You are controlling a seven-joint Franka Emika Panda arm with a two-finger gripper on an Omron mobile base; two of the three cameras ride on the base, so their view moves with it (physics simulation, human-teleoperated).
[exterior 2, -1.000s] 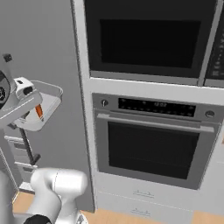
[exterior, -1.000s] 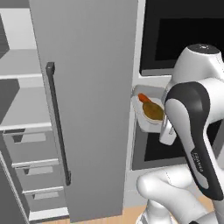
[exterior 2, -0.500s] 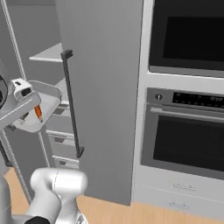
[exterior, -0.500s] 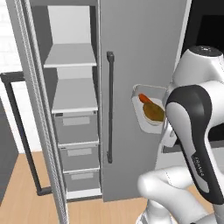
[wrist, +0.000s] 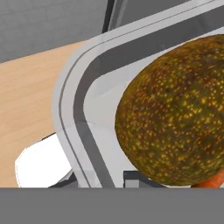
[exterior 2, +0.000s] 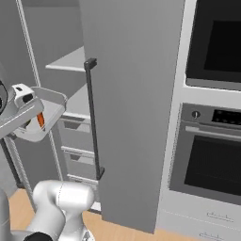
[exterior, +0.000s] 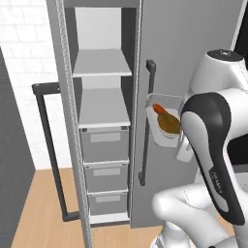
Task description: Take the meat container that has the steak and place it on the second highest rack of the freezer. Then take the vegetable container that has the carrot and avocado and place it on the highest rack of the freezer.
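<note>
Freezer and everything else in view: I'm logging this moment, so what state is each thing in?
Freezer: door open, both shelves bare.
Three freezer drawers: shut.
Vegetable container: held up in front of the door, carrying the avocado and carrot.
Gripper: shut on the container's rim.
Oven: door shut.

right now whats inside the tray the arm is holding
The tray holds an olive-brown avocado and an orange carrot touching it. The avocado covers most of the carrot and tray floor in the hand view.
</note>
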